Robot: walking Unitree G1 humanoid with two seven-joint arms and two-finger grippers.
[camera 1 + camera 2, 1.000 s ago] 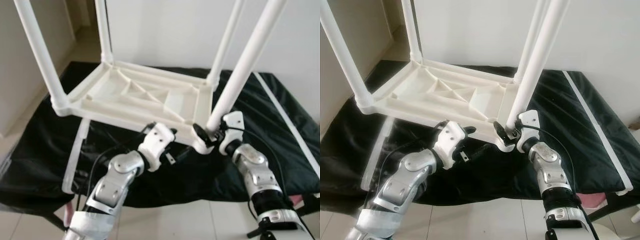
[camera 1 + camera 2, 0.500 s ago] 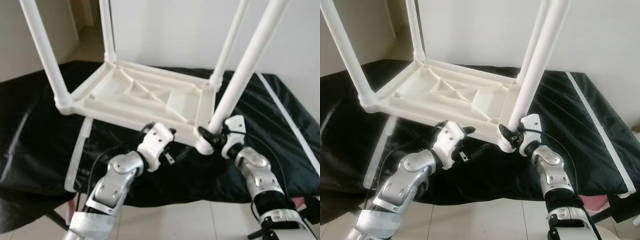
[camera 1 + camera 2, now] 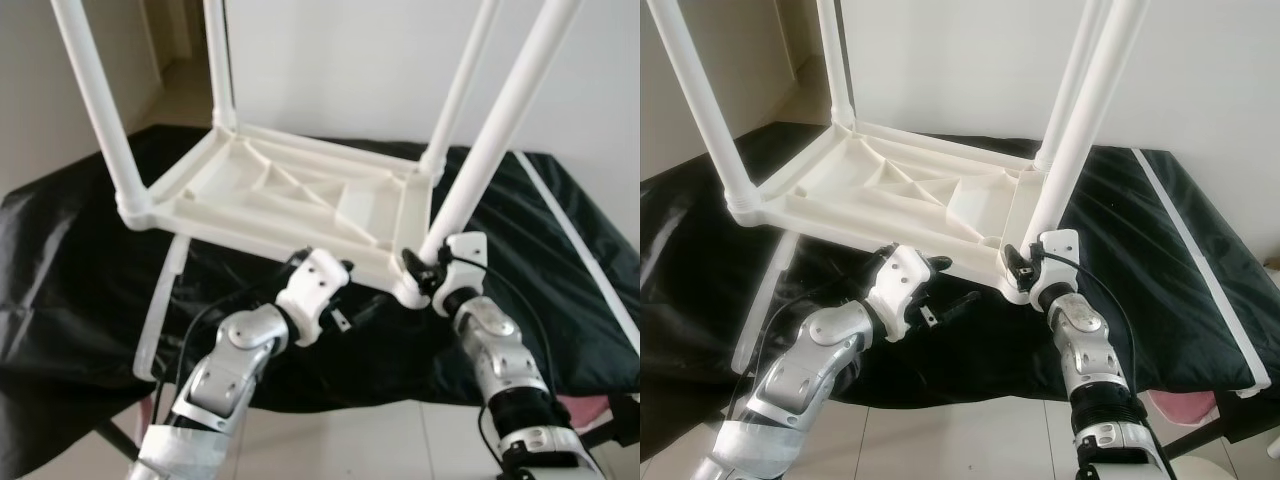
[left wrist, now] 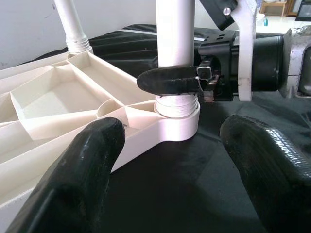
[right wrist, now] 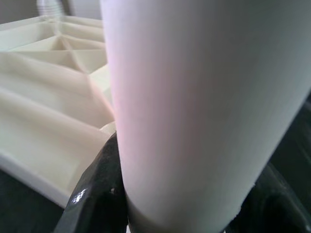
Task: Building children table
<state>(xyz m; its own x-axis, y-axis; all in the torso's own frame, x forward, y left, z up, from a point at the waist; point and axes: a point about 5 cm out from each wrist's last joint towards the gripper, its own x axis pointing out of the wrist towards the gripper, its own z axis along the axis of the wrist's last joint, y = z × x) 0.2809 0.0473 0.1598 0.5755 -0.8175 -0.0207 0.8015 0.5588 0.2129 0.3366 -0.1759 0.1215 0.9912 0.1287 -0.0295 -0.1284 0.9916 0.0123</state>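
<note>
The right gripper point(image 3: 418, 276) is clamped around the base of the nearest table leg point(image 3: 487, 145), just above the corner socket point(image 4: 177, 121); in the left wrist view 1 black finger point(image 4: 167, 80) is seen wrapped across the front of the white tube right above its threaded collar, and in the right wrist view the tube point(image 5: 204, 111) is seen pinched between both black fingers point(image 5: 99, 194). The left gripper point(image 3: 945, 300) is held with its 2 fingers spread wide, nothing between them, low against the black cloth point(image 3: 80, 290) and just under the near edge of the table top point(image 3: 300, 200); its 2 thick pads point(image 4: 82, 170) are seen aimed at the same corner socket, apart from it. The table top is white plastic, turned upside down so the ribbed underside faces up, and is resting on the black cloth. 4 white legs are seen standing up from its corners: the gripped one at the near right, another point(image 3: 460, 85) at the far right, 1 point(image 3: 100, 110) at the near left and 1 point(image 3: 220, 65) at the far left. A white strip point(image 3: 160, 310) lies on the cloth beside the near-left corner, and a second long white strip point(image 3: 580, 250) runs along the cloth on the right side, well apart from the table. Pale tiled floor point(image 3: 330, 445) is visible below the cloth edge, and a plain white wall point(image 3: 340, 60) behind.
</note>
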